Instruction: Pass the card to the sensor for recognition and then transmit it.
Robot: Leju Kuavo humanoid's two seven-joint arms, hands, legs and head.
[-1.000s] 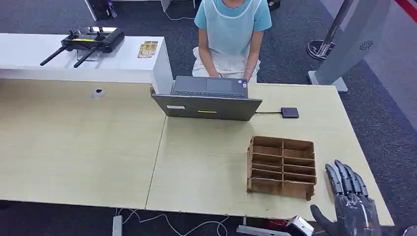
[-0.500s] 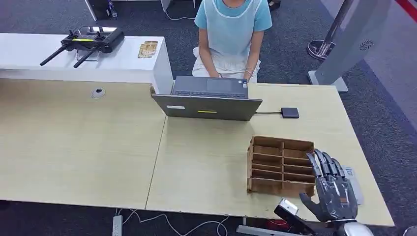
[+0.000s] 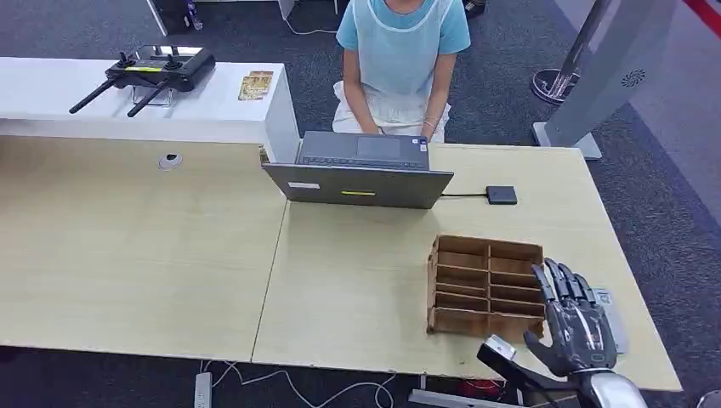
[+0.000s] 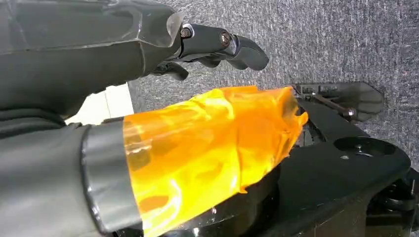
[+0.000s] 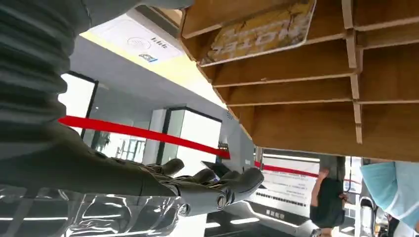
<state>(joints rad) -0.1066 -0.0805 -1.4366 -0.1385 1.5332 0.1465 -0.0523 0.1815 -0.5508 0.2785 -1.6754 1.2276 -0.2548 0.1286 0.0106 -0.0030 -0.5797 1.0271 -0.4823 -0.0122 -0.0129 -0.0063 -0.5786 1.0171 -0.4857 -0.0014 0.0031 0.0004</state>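
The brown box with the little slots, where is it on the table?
In the head view the slotted box sits on the table's right part, near the front edge, below the laptop, with the robot's right hand just to its right.

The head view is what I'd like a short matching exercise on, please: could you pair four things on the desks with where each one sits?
Things:
1. laptop
2. cardboard organizer
3. remote controller
4. right robot hand

Places:
A. on the white counter at the far left
B. at the wooden table's near right edge, beside the divided box
C. at the far edge of the table, in front of the seated person
D. on the table's right half, nearer the robot than the laptop

Pairs: 1-C, 2-D, 3-A, 4-B
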